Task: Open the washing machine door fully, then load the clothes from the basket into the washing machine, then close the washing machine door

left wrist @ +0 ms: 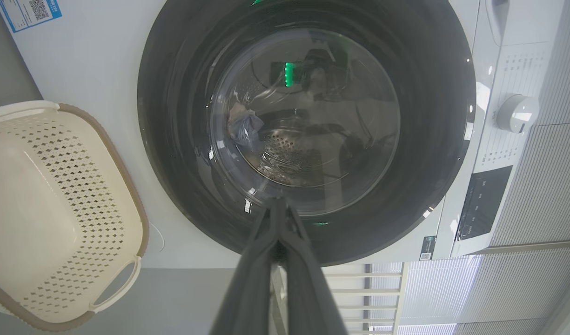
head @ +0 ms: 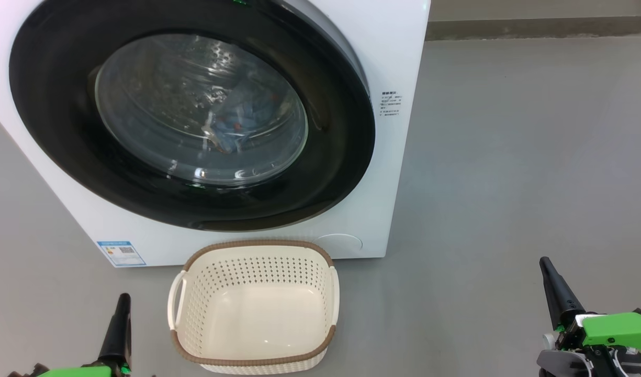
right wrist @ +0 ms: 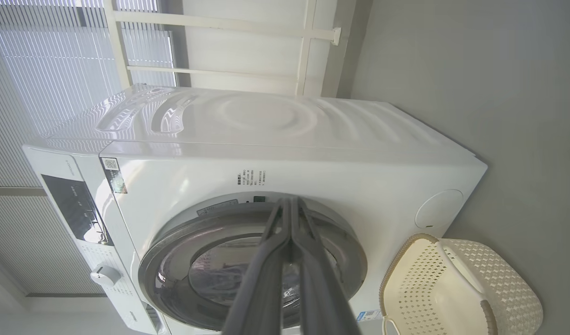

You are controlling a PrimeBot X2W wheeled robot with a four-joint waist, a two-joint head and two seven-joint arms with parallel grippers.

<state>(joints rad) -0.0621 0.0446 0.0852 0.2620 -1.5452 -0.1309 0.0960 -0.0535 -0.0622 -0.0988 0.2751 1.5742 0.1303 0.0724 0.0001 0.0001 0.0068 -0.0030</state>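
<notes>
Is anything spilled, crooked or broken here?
Nothing stands out. The washing machine door looks shut, the clothes lie inside behind its glass, and the basket stands upright and empty on the floor in front of it.

The cream perforated plastic basket (head: pixel 257 272) is set on the grey floor (head: pixel 508 157) just before the white front-loading washing machine (head: pixel 398 52); the light blue clothes (head: pixel 244 118) are held inside, behind its round black-rimmed door (head: pixel 53 104).
</notes>
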